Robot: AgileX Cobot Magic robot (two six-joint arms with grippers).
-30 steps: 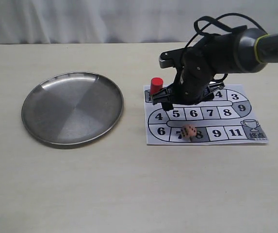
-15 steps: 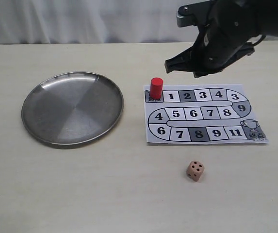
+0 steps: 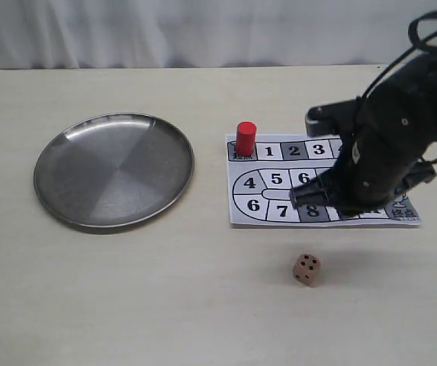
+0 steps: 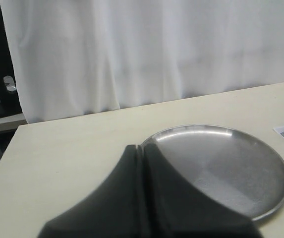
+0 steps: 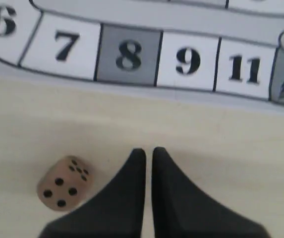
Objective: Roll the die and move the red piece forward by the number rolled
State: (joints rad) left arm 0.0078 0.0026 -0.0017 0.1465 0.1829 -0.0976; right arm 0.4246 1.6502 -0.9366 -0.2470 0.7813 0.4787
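Right claw (image 5: 148, 150) pressed together, empty, just off the board (image 5: 85, 59) edge by square 8. Die (image 3: 306, 269) on the worktop beside it, off the board; top looks like four. Red piece (image 3: 245, 137) upright on the board's start square. Spread first, pinch from above, lift clear so the paper doesn't drag.

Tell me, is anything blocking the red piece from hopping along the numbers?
Squares 1, 2 and 3 beside the red piece are bare. Past those, the right arm hangs over the board and hides the squares. The die lies off the board, on the table.
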